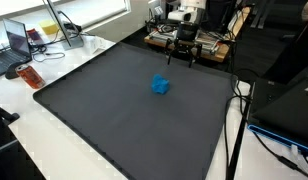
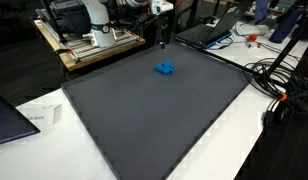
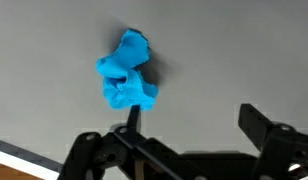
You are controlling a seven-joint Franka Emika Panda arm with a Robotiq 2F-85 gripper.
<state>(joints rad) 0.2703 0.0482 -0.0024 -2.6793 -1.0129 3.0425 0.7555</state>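
Beyond parted jaws, blue cloth (image 3: 124, 75)

Wrist view: bottom edge cut off claw (image 3: 192, 140); only two dark fingers (image 3: 256, 125) and linkage showed, body out of frame. Slight blur on blue crumpled thing (image 3: 126, 72); cloth or paper could not be told; underside hidden. In both exterior views blue crumpled thing (image 1: 160, 86) (image 2: 166, 69) too small for folds or material. In an exterior view claw (image 1: 182, 45) merged with dark clutter behind; jaw gap unreadable there. Left edge cut laptop (image 1: 14, 42). Frame edges cut table (image 1: 39, 140).
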